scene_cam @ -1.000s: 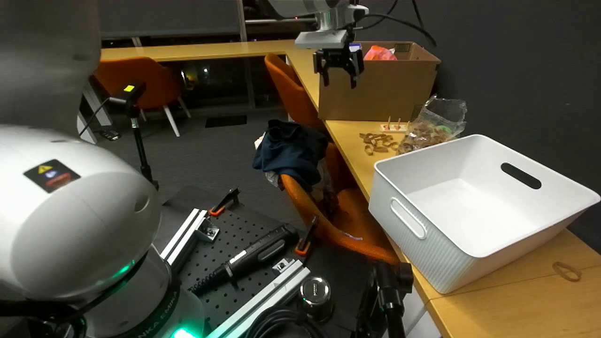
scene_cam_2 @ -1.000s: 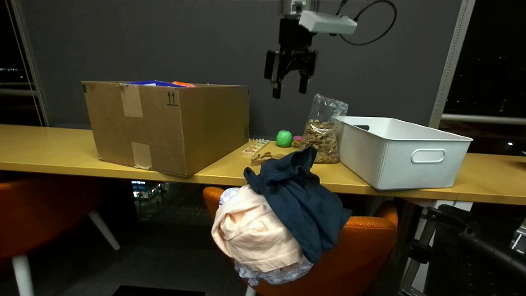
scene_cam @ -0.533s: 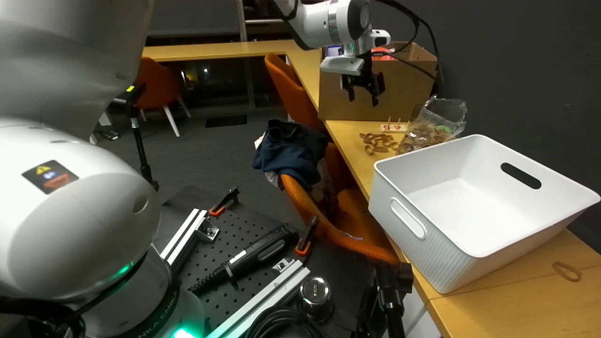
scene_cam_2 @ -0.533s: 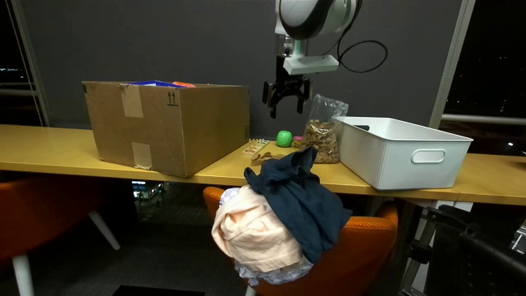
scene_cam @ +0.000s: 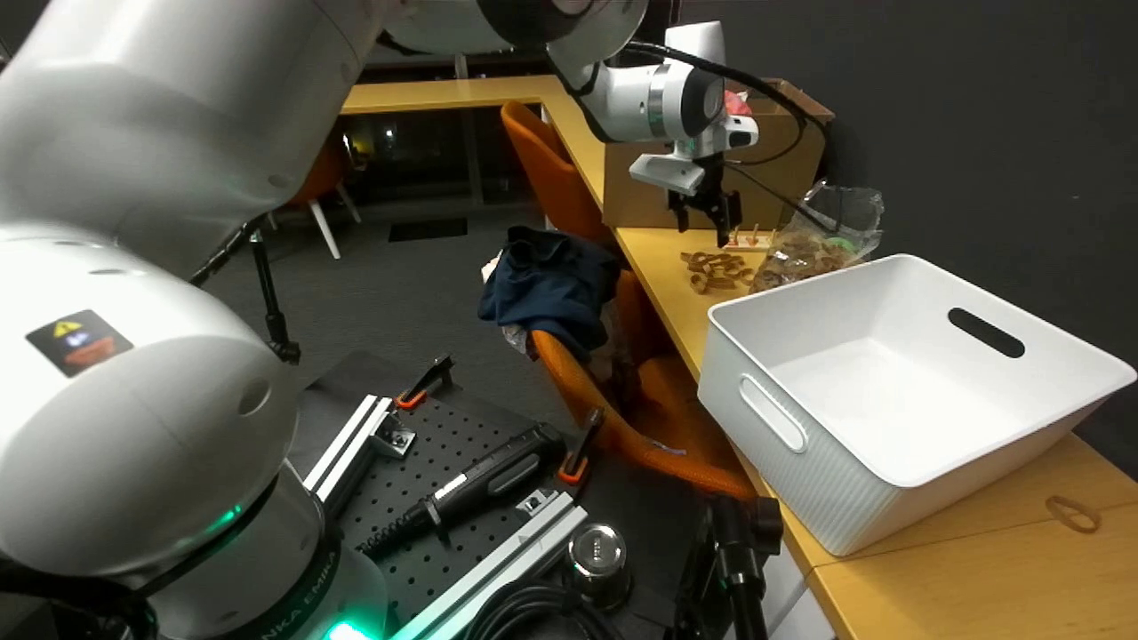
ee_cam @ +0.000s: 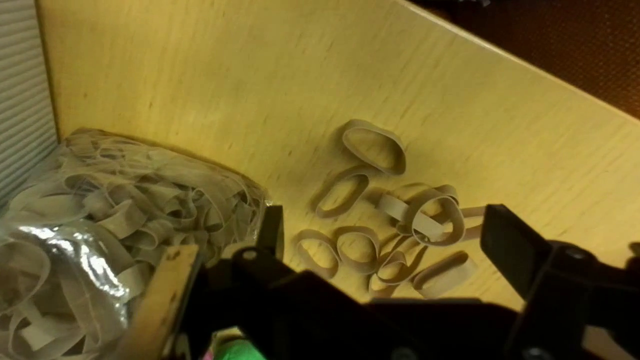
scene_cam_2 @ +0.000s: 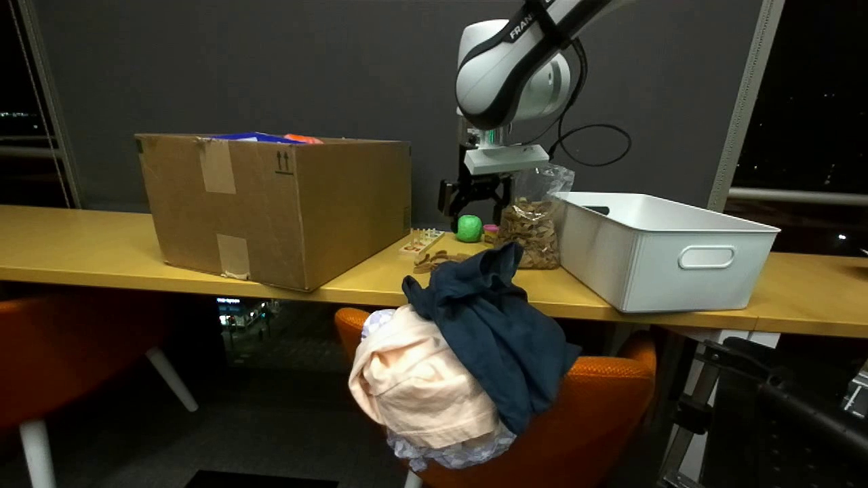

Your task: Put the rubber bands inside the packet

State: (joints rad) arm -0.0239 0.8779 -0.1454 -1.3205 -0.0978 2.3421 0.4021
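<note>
Fingers (ee_cam: pixel 514 252) spread wide — to straddle a few, I'd say — hang above loose rubber bands (ee_cam: pixel 427 226) on the tabletop (ee_cam: pixel 240 80) beside a clear plastic packet (scene_cam_2: pixel 548 186), seemingly propped by the white tub (scene_cam_2: pixel 668 271).

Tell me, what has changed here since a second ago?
The claw and the arm came down toward the loose rubber bands on the table. The claw is open; nothing was grabbed or let go. The rubber bands, the clear bag, the white tub and the cardboard box stayed put.
</note>
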